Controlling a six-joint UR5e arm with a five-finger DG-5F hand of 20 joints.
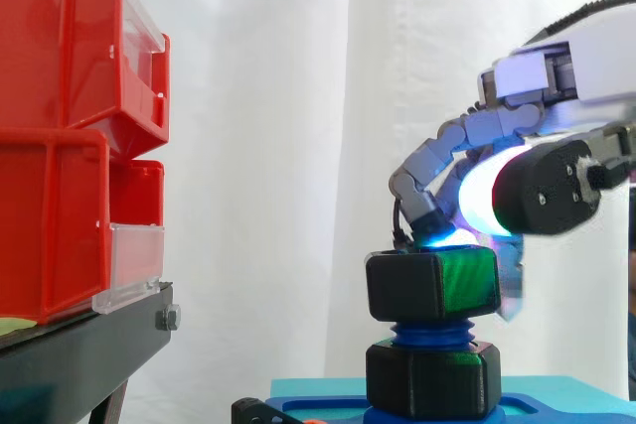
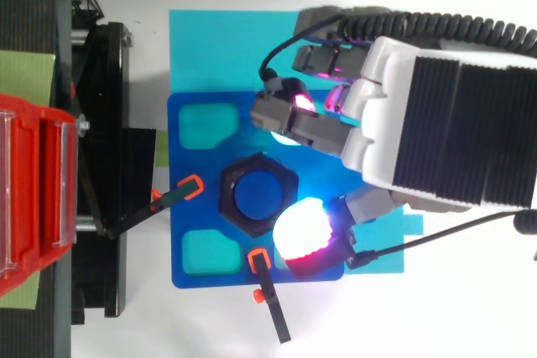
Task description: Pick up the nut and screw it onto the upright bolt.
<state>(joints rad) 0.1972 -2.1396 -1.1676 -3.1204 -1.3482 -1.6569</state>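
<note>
Nut (image 1: 432,285): black hex, sitting on the top of the upright blue bolt (image 1: 432,330). Side view shows bare threads below it and a second black hex collar (image 1: 432,376) at the bolt's foot. Top view shows the bolt's blue end filling the nut's bore, with the blue fixture plate (image 2: 189,232) around it. Robot hand (image 2: 419,115) is right of the bolt, fingers apart, with glowing pads (image 2: 302,230) clear of the nut.

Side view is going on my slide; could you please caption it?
Robot hand with fingers apart near the black nut on top of the upright blue bolt.
</note>
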